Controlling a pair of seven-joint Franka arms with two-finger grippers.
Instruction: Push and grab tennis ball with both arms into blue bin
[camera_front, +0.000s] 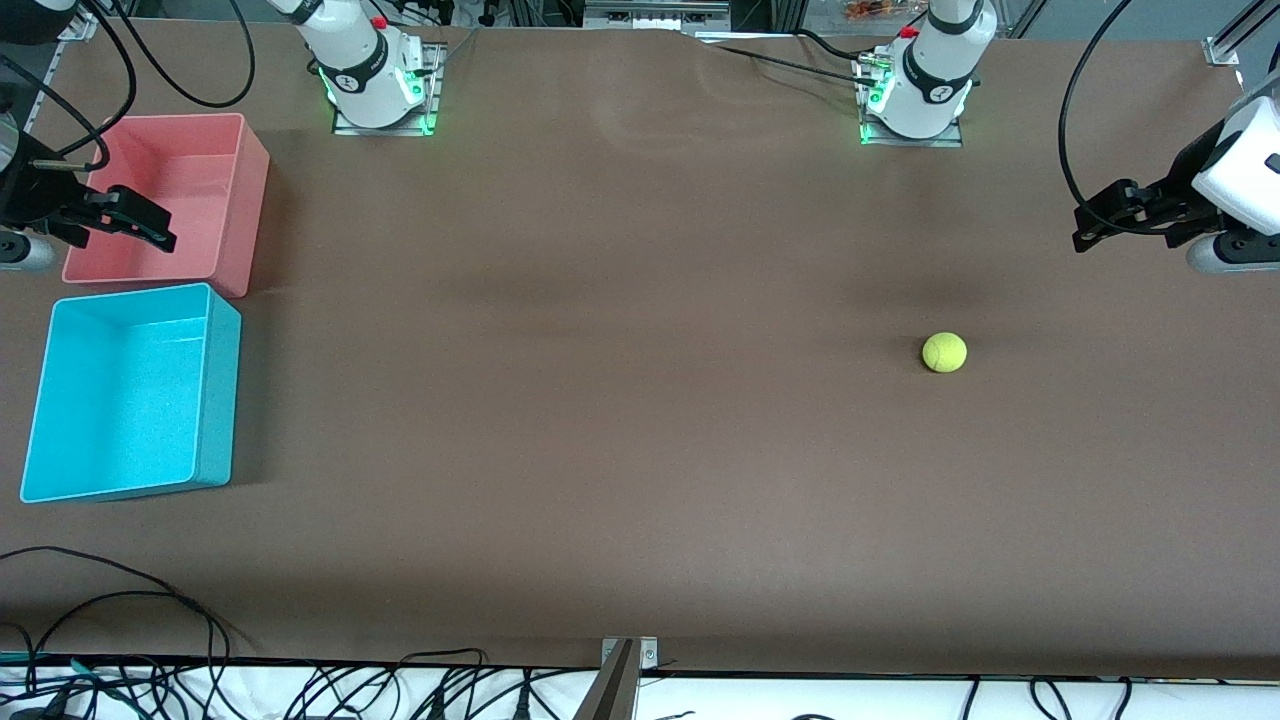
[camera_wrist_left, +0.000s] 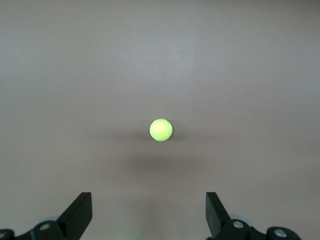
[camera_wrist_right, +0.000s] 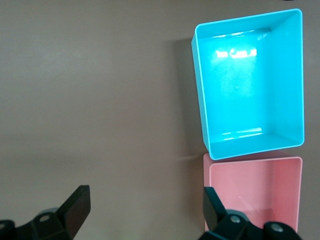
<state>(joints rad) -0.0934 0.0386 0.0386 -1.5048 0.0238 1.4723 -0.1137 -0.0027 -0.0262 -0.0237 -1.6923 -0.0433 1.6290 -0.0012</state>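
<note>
1. I see a wide brown table (camera_front: 620, 400), bare in the middle.
2. The rectangular turquoise plastic bin (camera_front: 130, 395) and the same-shaped pink plastic bin (camera_front: 165, 200) stand side by side at the right arm's end, both empty.
3. My left gripper (camera_front: 1100, 215) hangs over the left arm's end, fingers apart and holding nothing; my right gripper (camera_front: 135, 220) hangs over the pink bin, also spread and empty.
4. The small fuzzy yellow-green tennis ball (camera_front: 944, 352) lies alone, well apart from the bins.
5. I judge a push off its centre may roll it toward the table edge, or into the pink bin.
</note>
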